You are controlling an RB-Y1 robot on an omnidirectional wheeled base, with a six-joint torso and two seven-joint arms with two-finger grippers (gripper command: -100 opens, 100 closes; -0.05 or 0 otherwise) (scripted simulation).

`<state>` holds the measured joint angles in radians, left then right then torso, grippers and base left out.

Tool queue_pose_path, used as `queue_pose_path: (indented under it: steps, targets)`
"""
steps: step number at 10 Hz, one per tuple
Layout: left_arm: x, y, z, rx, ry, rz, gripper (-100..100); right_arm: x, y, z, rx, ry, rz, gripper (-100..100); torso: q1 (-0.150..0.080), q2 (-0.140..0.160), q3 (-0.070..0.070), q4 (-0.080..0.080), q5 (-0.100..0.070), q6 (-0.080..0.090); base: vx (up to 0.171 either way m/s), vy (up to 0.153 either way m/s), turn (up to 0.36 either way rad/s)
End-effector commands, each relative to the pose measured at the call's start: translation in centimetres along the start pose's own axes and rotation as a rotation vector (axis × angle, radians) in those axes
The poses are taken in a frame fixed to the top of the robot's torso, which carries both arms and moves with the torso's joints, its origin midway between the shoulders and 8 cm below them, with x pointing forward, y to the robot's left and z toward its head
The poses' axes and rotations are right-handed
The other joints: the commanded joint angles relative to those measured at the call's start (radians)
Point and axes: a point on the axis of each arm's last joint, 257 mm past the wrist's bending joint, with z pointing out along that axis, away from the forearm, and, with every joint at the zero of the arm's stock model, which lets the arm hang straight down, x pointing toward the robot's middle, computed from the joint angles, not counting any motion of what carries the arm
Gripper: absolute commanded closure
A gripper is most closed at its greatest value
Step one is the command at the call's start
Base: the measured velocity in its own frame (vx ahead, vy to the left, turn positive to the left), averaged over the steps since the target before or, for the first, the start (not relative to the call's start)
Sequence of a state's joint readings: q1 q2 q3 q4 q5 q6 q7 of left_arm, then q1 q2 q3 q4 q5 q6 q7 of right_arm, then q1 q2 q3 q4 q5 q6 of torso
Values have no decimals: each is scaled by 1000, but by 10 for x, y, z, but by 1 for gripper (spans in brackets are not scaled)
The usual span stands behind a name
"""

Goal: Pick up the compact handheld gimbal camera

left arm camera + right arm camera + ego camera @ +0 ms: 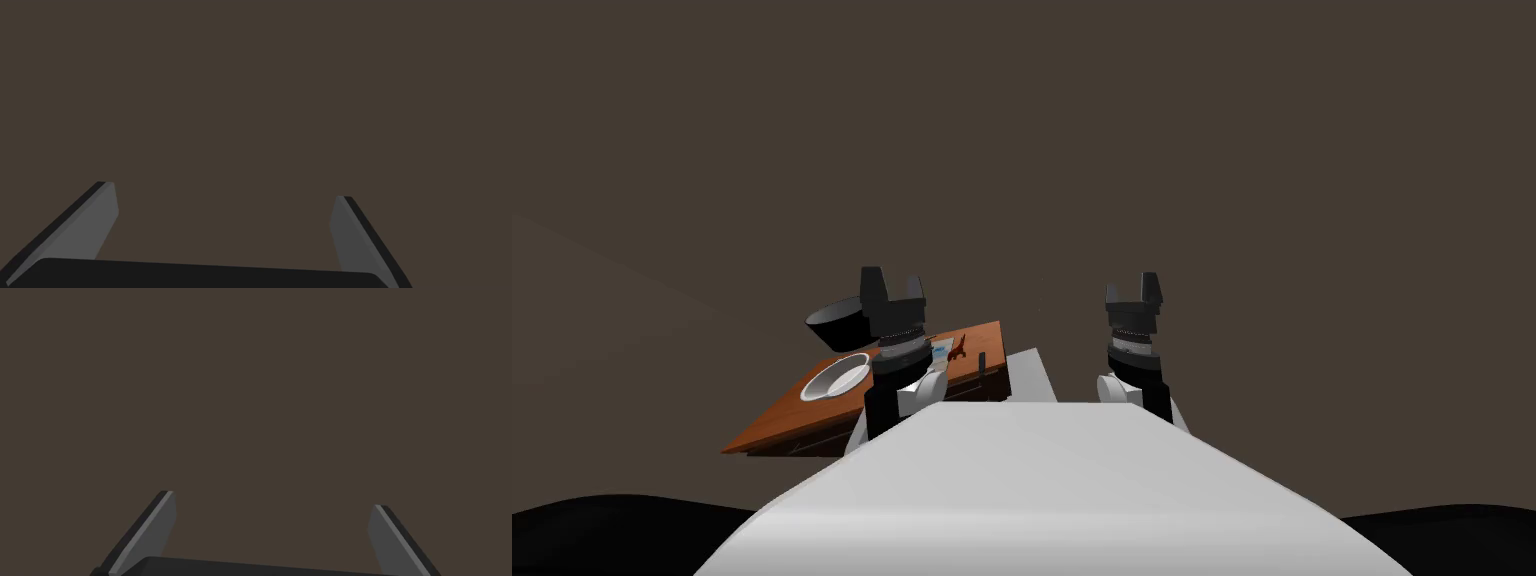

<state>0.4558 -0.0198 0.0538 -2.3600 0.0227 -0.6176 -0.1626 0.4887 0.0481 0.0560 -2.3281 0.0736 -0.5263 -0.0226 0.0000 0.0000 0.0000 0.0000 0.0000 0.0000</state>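
A small dark upright object (pixel 984 364), perhaps the handheld gimbal camera, stands near the right end of a brown wooden desk (pixel 792 415) at lower left in the head view. My left gripper (pixel 892 281) is raised above the desk's far part, open and holding nothing. My right gripper (pixel 1134 286) is raised off to the right of the desk, also open. In the left wrist view the left gripper (pixel 225 200) faces a flat dark brown surface. The right gripper (pixel 272 500) faces the same kind of surface in the right wrist view.
On the desk lie a white bowl (pixel 835 377), a small white and blue item (pixel 942 350) and a reddish-brown figure (pixel 959 347). A dark bowl-shaped thing (pixel 834 324) sits at the desk's far side. A white block (pixel 1032 375) stands right of the desk.
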Motion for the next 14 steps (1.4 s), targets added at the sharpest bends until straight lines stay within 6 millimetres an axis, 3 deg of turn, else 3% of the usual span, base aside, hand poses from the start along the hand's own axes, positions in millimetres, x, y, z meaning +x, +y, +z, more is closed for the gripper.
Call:
queue_pose_path:
  steps: [1,3,6,7,9,10,11,12,13,14]
  targets:
    - [4,6,0,-11,32,9,-100,0,0,0,0,0,0,0,0,0,0,0,0,0,-23,33,-53]
    - [9,22,0,-42,80,30,-100,0,0,0,0,0,0,0,4,3,2,1,1,0,-67,68,-104]
    - [12,62,-2,-128,139,78,-100,0,0,0,0,0,0,0,6,6,4,1,1,0,-105,83,-169]
    - [12,62,-2,-129,139,78,-100,0,0,0,0,0,0,0,6,7,4,2,1,0,-77,52,-59]
    - [8,95,-5,-202,162,116,-100,0,0,0,0,0,0,0,3,5,3,1,1,0,-92,35,-172]
    - [8,97,-5,-211,163,116,-100,0,0,0,0,0,0,0,3,6,4,1,1,0,-87,46,-112]
    - [4,117,-8,-260,169,137,-100,0,0,0,0,0,0,0,4,5,3,1,1,0,-75,51,-164]
    - [4,117,-8,-260,169,137,-100,0,0,0,0,0,0,0,4,5,3,1,1,0,-60,43,-88]
    - [-1,137,-11,-309,171,156,-100,0,0,0,0,0,0,0,4,4,2,1,1,0,-71,48,-178]
    - [-1,138,-12,-313,171,157,-100,0,0,0,0,0,0,0,4,4,2,1,1,0,-63,40,-107]
